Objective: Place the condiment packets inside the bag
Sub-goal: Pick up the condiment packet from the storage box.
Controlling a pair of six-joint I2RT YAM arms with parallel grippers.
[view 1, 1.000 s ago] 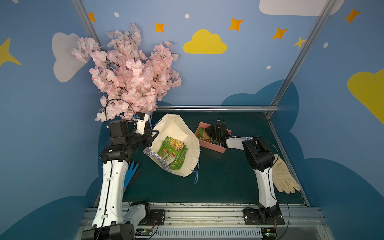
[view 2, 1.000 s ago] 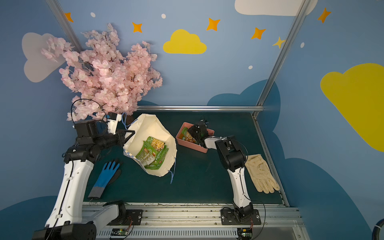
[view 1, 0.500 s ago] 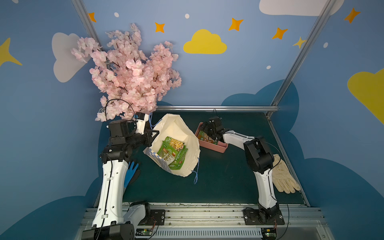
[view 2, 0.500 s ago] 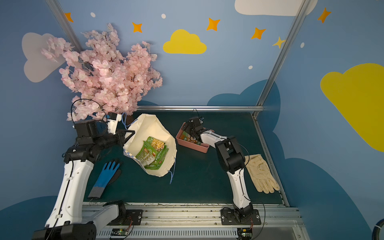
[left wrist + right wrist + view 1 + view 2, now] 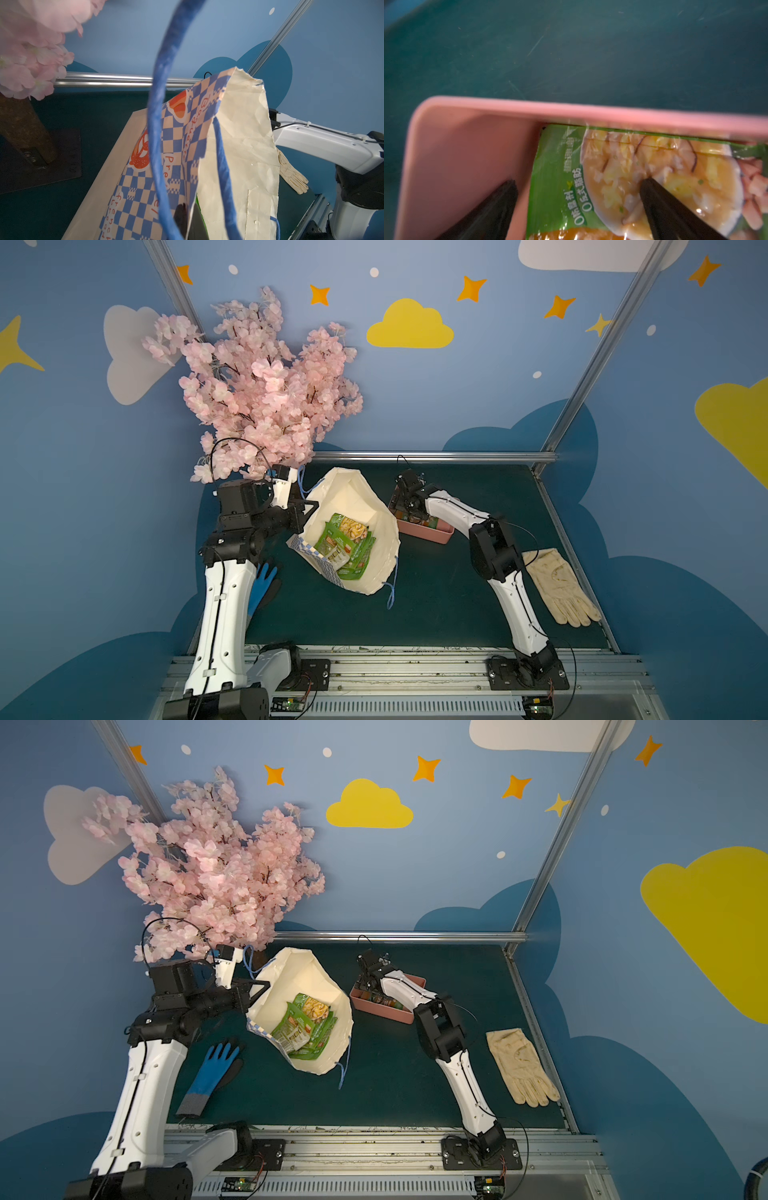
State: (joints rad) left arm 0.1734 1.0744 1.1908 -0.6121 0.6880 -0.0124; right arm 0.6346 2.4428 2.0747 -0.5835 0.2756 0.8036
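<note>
Beneath right pincer (image 5: 579, 180), green packet (image 5: 633, 162)

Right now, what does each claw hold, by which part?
Left claw: the bag, by its rim. Right claw: nothing; open over a packet in the tray.

bag (image 5: 245, 145): paper, matt, creased, printed outside | cord handle (image 5: 158, 104): blue twisted paper cord, creased | packet (image 5: 612, 176): glossy film, catching glare | tray (image 5: 467, 155): pink plastic, smooth, dull sheen | table (image 5: 571, 52): dark green mat, matt, scuffed | cream glove (image 5: 557, 585): cloth, wrinkled | blue glove (image 5: 212, 1073): rubbery coat, matt, with a grey knit cuff | rail (image 5: 432, 456): bare metal, brushed, shiny
</note>
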